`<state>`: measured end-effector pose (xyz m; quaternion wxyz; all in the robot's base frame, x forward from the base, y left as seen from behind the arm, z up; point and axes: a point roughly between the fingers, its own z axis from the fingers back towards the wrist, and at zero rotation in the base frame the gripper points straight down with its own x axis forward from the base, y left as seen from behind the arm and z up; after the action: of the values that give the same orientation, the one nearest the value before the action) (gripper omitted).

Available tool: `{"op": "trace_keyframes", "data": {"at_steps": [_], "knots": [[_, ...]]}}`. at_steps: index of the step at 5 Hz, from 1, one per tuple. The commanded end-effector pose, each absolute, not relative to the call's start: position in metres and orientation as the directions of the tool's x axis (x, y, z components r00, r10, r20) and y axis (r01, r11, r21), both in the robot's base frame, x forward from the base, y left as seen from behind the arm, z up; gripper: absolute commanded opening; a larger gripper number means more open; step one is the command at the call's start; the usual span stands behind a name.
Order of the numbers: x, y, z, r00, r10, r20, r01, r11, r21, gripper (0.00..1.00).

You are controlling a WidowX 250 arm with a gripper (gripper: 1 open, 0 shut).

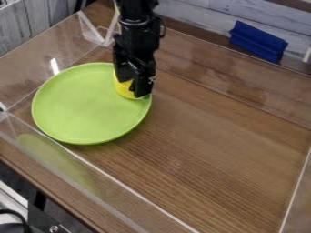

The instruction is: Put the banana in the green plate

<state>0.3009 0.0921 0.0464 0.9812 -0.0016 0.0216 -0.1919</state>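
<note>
One banana (126, 88) is being seen at the upper right edge of the plate (85, 107), partly hidden by the gripper (134, 86). The gripper is being held wide open over it, nothing being gripped. The blue box (259, 42) is being supported farther off, toward the surface's (225, 136) back.

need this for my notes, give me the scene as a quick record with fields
gripper: open, low over the far edge of the plate, fingers around or close to the banana
banana: yellow, at the plate's far right part, partly hidden by the gripper
green plate: round, lime green, left side of the table
blue box: far right of the table, away from the plate
table: brown wood surface
unclear: whether the fingers touch the banana
</note>
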Motion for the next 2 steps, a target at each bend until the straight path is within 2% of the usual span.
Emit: {"op": "trace_keyframes", "data": {"at_steps": [1,2], "knots": [[0.2992,0.1042,0.0474,0.908,-0.418,-0.038,0.418,0.908,-0.002,1.0],[0.3074,0.0967,0.0455,0.891,-0.453,-0.04,0.453,0.892,-0.002,1.0]]}}
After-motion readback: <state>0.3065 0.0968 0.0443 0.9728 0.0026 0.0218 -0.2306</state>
